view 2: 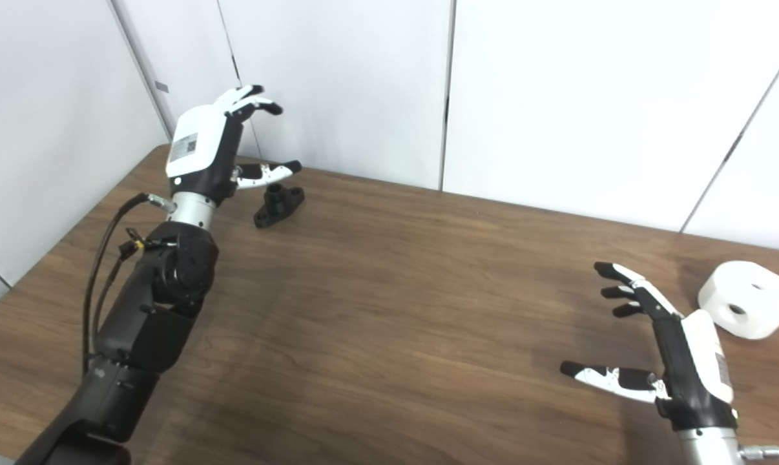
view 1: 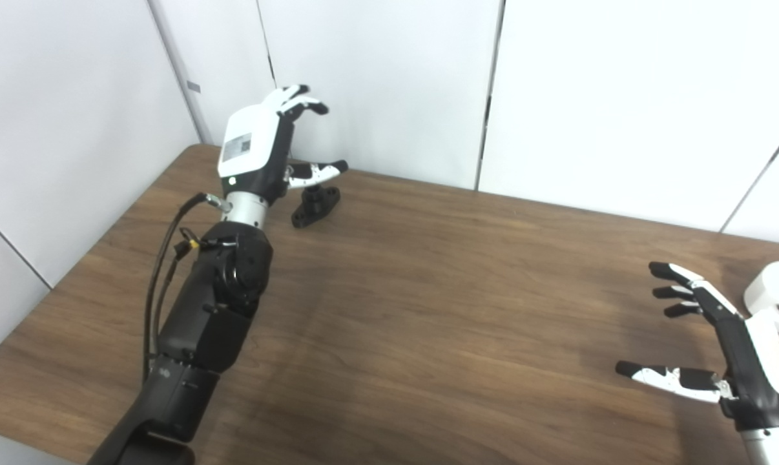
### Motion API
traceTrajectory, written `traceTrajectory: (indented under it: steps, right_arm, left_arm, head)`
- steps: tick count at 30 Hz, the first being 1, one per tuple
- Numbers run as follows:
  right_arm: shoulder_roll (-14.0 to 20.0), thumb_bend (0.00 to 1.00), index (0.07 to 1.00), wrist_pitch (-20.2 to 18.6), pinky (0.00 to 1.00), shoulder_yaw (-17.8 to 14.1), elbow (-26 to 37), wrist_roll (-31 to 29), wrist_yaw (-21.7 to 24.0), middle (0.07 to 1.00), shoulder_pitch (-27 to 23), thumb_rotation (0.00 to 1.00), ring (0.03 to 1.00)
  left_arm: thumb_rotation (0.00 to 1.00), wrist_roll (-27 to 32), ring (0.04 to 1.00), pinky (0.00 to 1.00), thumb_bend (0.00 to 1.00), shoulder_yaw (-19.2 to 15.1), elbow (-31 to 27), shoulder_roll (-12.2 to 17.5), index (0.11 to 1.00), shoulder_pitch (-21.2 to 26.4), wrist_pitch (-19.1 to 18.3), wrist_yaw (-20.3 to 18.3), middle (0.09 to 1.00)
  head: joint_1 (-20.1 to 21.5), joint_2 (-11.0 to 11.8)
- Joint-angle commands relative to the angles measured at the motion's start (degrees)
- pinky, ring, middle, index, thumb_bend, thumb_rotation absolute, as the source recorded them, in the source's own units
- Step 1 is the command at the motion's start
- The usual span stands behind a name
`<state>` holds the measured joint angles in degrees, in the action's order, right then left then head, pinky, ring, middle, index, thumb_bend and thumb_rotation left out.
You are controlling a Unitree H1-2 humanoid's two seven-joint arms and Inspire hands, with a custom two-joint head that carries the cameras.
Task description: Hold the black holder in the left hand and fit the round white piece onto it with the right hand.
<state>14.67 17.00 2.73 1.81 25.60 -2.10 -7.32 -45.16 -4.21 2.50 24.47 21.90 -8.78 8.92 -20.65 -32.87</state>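
Note:
The black holder (view 1: 315, 205) lies on the brown table (view 1: 428, 310) at the far left, near the back edge. My left hand (view 1: 267, 145) hovers just above and left of it, open, fingers spread, thumb over the holder without touching it. The round white piece (view 2: 746, 298), a thick disc with a centre hole, rests flat at the far right of the table. My right hand (view 2: 661, 342) is open, fingers spread, low over the table just left of the white piece and apart from it.
White wall panels (view 1: 389, 77) rise directly behind the table's back edge. The table's left edge runs diagonally beside my left arm (view 1: 202, 310). A wide stretch of bare wood separates the two hands.

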Motion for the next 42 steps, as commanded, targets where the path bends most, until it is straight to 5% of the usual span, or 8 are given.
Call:
traceTrajectory:
  steps: [1, 13, 20, 42]
  right_arm:
    - [0.85, 0.81, 0.800, 0.73, 0.58, -0.60, 1.92, -0.80, -0.24, 0.799, -1.61, 0.00, 0.708]
    - [0.78, 0.81, 0.795, 0.35, 0.58, -0.86, 2.36, -0.98, -0.09, 0.798, -1.62, 0.00, 0.701]
    - [0.83, 0.80, 0.794, 0.18, 0.58, -0.96, 2.51, -1.43, 0.28, 0.800, -1.58, 0.00, 0.701]
    - [1.17, 0.80, 0.788, -1.37, 0.58, -1.24, 4.24, -1.79, 1.62, 0.795, -1.30, 0.00, 0.700]
  left_arm:
    - [0.29, -1.48, 0.954, 0.76, 0.86, -0.29, -0.14, 2.64, 0.736, 3.38, -1.36, 1.03, 0.913]
    - [0.50, -3.11, 1.000, 0.98, 1.00, 2.05, 5.11, 5.25, 0.783, 4.28, -8.67, -0.38, 1.000]
    - [0.62, -3.75, 1.000, 1.00, 1.00, 4.72, 7.58, 6.88, 0.800, 5.08, -12.15, -2.62, 1.000]
    - [0.52, -0.67, 1.000, 1.00, 1.00, 8.99, 17.40, 6.86, 0.737, 6.35, -11.29, -1.68, 1.000]
  head:
    - [-0.06, -0.11]
    - [-0.03, -0.45]
    - [0.10, -0.62]
    - [0.61, -1.17]
